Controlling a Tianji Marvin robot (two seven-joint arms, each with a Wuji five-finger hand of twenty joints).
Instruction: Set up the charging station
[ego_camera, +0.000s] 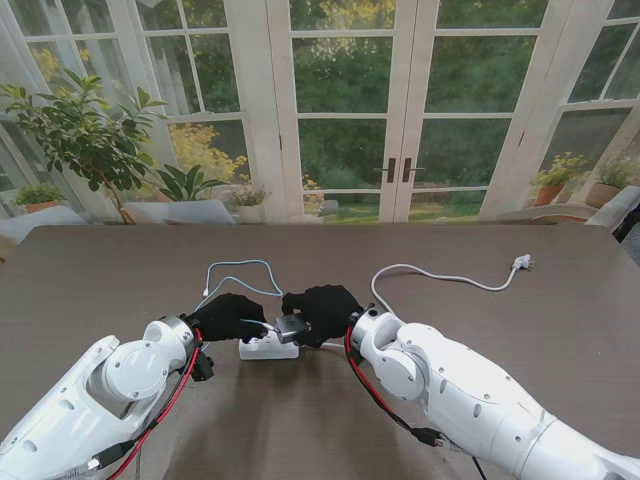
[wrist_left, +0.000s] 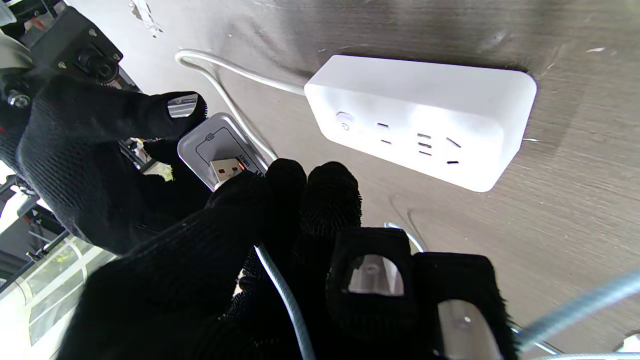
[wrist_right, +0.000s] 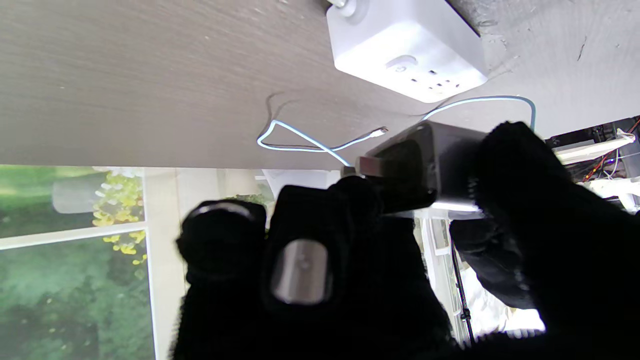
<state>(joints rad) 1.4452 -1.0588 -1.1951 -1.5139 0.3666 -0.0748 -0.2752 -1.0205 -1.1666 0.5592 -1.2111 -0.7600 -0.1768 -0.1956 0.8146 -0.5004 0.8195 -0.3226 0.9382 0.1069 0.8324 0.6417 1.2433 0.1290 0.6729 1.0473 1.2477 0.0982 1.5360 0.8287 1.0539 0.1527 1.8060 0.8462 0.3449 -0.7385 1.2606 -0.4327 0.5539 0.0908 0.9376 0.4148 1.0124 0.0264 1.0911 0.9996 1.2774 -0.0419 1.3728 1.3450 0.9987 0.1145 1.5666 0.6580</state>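
Your right hand (ego_camera: 322, 308) is clamped on the charger block (ego_camera: 291, 329). Your left hand (ego_camera: 228, 316) pinches the USB plug (wrist_left: 226, 170) of the charging cable (ego_camera: 238, 274) against that block's port. The power strip (ego_camera: 268, 347) lies on the table (ego_camera: 100, 280), just nearer to you. Cable slack loops at twelve o'clock; the strip's cord (ego_camera: 440, 277) runs toward two o'clock.

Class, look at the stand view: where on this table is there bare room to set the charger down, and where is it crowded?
Bare: the table's right side, nearer to me than the white cord, and the left side beyond the left hand. Crowded: the middle, where both hands, right hand included, meet over the power strip beside the thin cable.
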